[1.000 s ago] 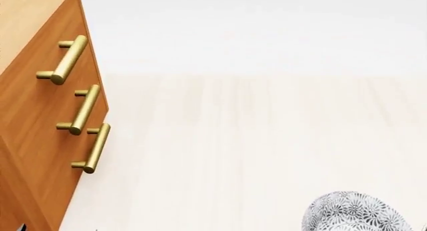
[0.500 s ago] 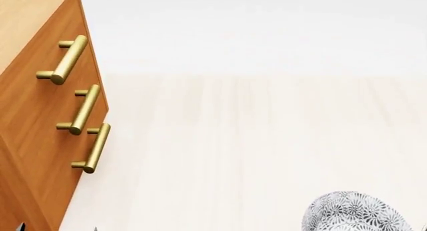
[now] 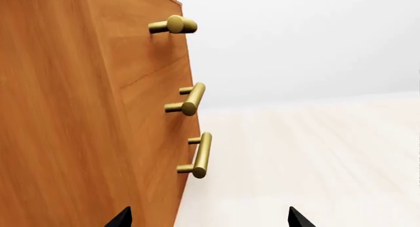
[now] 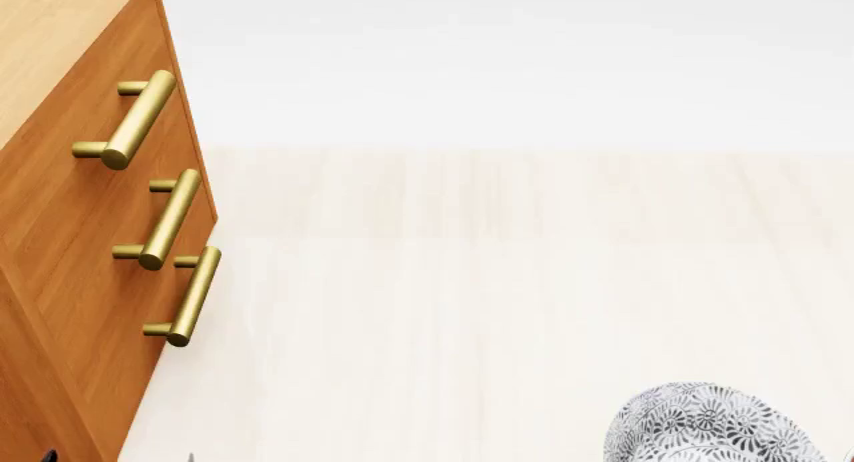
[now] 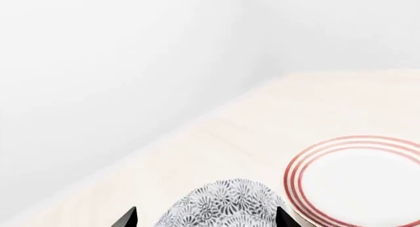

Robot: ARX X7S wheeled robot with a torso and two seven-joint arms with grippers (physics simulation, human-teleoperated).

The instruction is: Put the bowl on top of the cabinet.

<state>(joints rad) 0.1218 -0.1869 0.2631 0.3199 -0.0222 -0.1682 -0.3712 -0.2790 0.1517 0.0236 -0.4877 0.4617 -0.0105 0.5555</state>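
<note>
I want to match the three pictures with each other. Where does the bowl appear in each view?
Head view: the bowl sits at the bottom right, cut by the lower edge.
Right wrist view: bottom centre, between the right gripper's fingers, beside the red-ringed plate.
Left wrist view: not in it; only the cabinet shows.
Shared landmark: the pale wooden floor.

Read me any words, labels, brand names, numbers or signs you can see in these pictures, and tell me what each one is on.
No text: there is no word, number, label or sign to read in any view.
The cabinet shows only plain wood and brass handles.
The bowl carries a black-and-white flower pattern, no lettering.
The plate has red rings only.
The floor and wall are bare.
</note>
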